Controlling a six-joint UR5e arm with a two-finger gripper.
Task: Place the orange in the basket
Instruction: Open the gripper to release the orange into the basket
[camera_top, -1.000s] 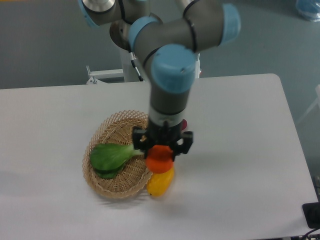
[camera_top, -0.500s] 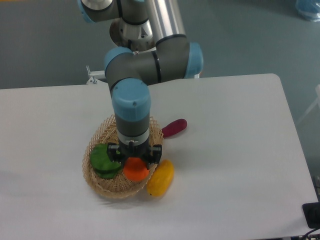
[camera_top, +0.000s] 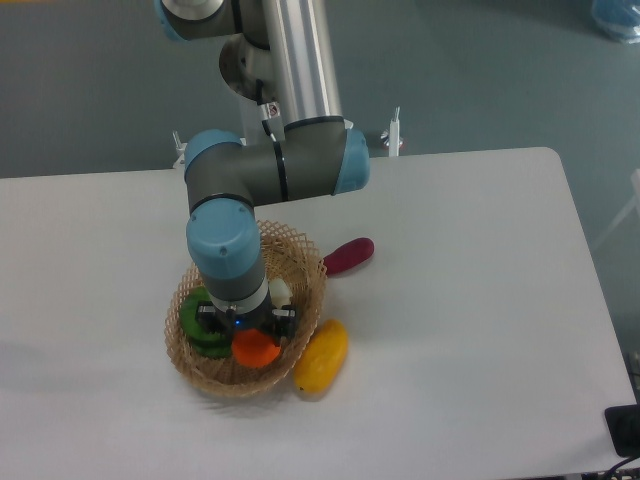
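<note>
The end effector (camera_top: 250, 332) is clamped on the orange (camera_top: 256, 348) — held low inside the basket (camera_top: 305, 262), beside a green leafy vegetable (camera_top: 194, 320); a yellow fruit (camera_top: 322, 355) touches the basket's outer rim on the desk (camera_top: 470, 300).

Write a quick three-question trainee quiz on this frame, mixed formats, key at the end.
1. True or false: the orange is over the basket, inside its rim.
2. Which item lies on the table touching or nearly touching the basket's lower right edge? A) purple vegetable B) yellow fruit C) leafy green
3. Fill in: the hand is shut on the ____.

Key:
1. True. The orange sits low in the basket, with the hand gripping it.
2. B. The purple vegetable lies at the upper right edge; the green is in the basket.
3. orange
</note>
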